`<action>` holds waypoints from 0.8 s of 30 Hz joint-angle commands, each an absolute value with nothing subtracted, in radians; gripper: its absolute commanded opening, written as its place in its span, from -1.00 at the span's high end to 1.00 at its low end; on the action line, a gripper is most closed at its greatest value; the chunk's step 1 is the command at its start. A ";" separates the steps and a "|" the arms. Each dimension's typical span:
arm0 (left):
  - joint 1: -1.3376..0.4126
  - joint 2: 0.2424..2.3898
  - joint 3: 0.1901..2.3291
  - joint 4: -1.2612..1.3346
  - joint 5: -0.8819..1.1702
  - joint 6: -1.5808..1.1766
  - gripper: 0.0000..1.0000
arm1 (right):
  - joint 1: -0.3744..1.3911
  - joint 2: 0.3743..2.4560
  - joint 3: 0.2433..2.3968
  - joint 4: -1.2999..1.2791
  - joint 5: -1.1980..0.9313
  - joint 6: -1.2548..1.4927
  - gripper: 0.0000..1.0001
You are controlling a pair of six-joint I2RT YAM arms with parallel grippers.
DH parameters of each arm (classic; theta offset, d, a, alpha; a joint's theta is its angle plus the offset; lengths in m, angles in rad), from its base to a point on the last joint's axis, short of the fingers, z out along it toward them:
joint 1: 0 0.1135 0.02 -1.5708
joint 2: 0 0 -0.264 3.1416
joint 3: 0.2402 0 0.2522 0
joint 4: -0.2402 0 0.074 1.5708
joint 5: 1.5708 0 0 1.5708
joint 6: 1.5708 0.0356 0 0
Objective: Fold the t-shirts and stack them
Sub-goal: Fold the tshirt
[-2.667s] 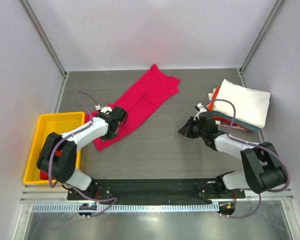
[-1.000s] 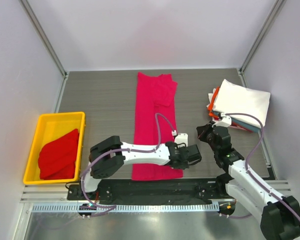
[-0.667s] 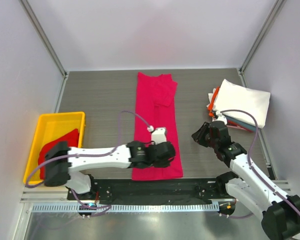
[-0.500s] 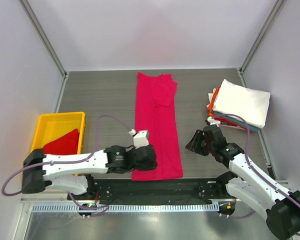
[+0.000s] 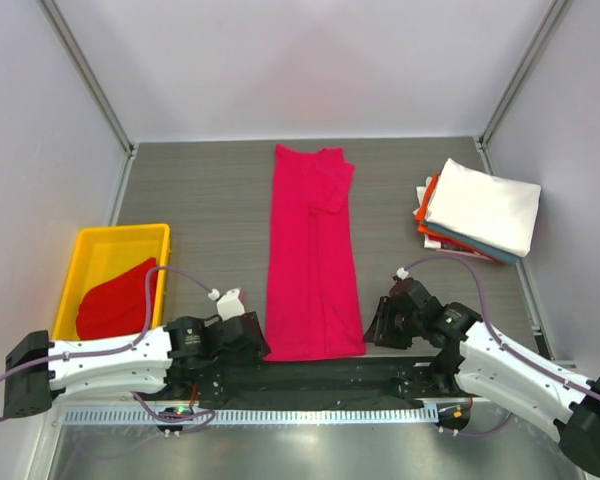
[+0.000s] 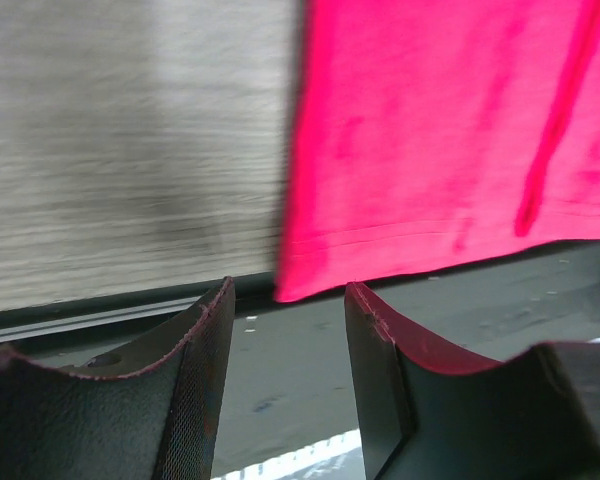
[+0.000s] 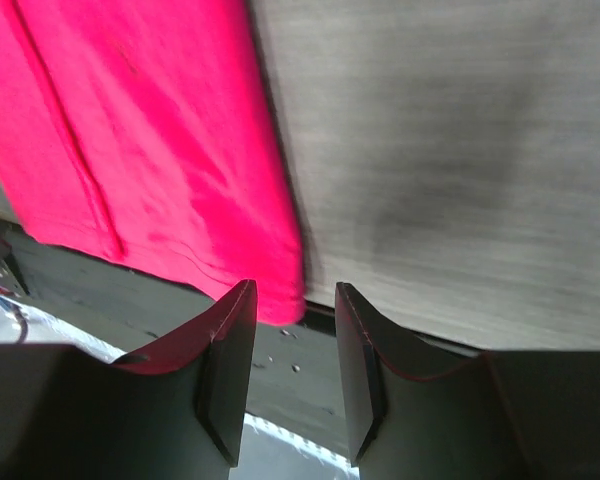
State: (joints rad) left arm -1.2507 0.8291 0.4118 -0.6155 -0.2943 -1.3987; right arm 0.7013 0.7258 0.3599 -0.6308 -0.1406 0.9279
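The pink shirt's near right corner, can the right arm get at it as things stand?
Probably yes. The right gripper is open, the corner of the pink shirt lies flat just ahead of its fingertips, and nothing covers it.

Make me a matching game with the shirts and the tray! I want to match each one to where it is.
Things:
1. magenta-pink t-shirt
2. darker red t-shirt
3. white t-shirt
4. yellow tray

Places:
A. on top of the pile of folded shirts at the right
B. at the left edge of the table
C. inside the yellow tray
D. lying flat and long in the middle of the table

Pairs: 1-D, 2-C, 3-A, 4-B.
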 commanded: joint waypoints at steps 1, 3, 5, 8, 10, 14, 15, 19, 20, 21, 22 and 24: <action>-1.246 0.798 0.374 -0.565 -0.264 -1.460 0.01 | 0.745 0.696 0.338 -0.655 -0.127 1.006 0.14; -1.246 0.785 0.364 -0.571 -0.261 -1.466 0.03 | 0.762 0.692 0.337 -0.647 -0.133 1.012 0.21; -1.246 0.770 0.368 -0.575 -0.262 -1.463 0.05 | 0.804 0.706 0.372 -0.650 -0.100 1.005 0.20; -1.246 0.773 0.382 -0.584 -0.278 -1.453 0.04 | 0.883 0.779 0.454 -0.646 -0.036 0.986 0.20; -1.246 0.787 0.400 -0.600 -0.287 -1.445 0.03 | 0.943 0.881 0.504 -0.644 -0.005 0.986 0.20; -1.246 0.810 0.402 -0.607 -0.284 -1.448 0.06 | 1.153 1.093 0.693 -0.683 0.178 1.006 0.18; -1.246 0.808 0.397 -0.603 -0.284 -1.450 0.07 | 1.175 1.132 0.721 -0.687 0.210 1.006 0.17; -1.243 0.762 0.362 -0.595 -0.284 -1.465 0.08 | 1.232 1.278 0.802 -0.658 0.235 1.012 0.21; -1.241 0.752 0.357 -0.597 -0.284 -1.468 0.08 | 1.235 1.313 0.822 -0.654 0.239 1.014 0.21; -1.239 0.724 0.353 -0.601 -0.282 -1.471 0.09 | 1.244 1.331 0.833 -0.655 0.248 1.019 0.22; -1.239 0.715 0.350 -0.604 -0.282 -1.473 0.09 | 1.247 1.344 0.842 -0.658 0.259 1.019 0.23; -1.239 0.686 0.345 -0.623 -0.284 -1.474 0.09 | 1.256 1.379 0.864 -0.660 0.267 1.020 0.23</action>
